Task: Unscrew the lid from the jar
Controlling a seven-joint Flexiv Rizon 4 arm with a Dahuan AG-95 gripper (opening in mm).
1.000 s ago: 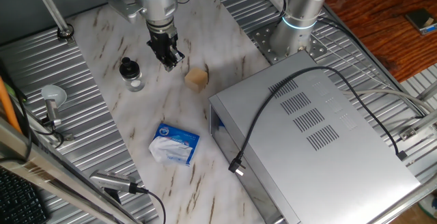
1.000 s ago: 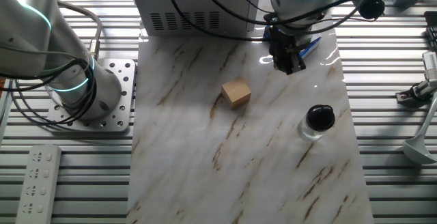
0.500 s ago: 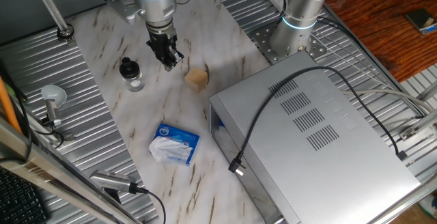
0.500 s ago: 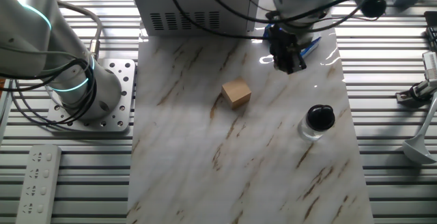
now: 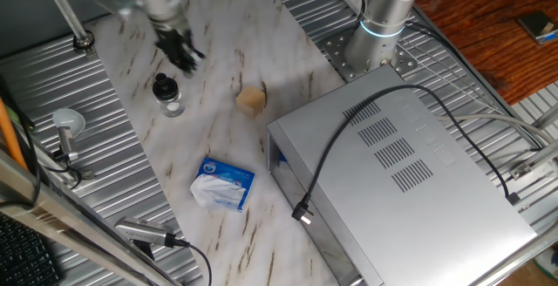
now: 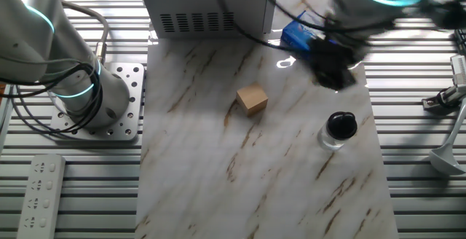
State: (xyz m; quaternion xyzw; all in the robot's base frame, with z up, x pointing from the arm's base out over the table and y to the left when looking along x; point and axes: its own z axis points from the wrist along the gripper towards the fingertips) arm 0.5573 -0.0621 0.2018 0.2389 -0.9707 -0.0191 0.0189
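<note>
The small clear glass jar (image 5: 169,103) stands upright on the marble board with its black knob-like lid (image 5: 162,85) on top. It also shows in the other fixed view, jar (image 6: 336,140) and lid (image 6: 341,124). My gripper (image 5: 180,52) is blurred by motion and hangs just behind and a little right of the jar, above the board. In the other fixed view the gripper (image 6: 336,70) is up-left of the lid, apart from it. Its fingers look spread and hold nothing.
A tan cube (image 5: 251,100) sits mid-board, also seen in the other fixed view (image 6: 252,99). A blue-and-white packet (image 5: 223,184) lies nearer the front. A large grey metal box (image 5: 401,173) with a black cable fills the right side. A second arm's base (image 6: 80,97) stands beside the board.
The gripper has swung quickly sideways from near the tan cube to a spot close beside the jar. The jar, lid, cube and packet have not moved.
</note>
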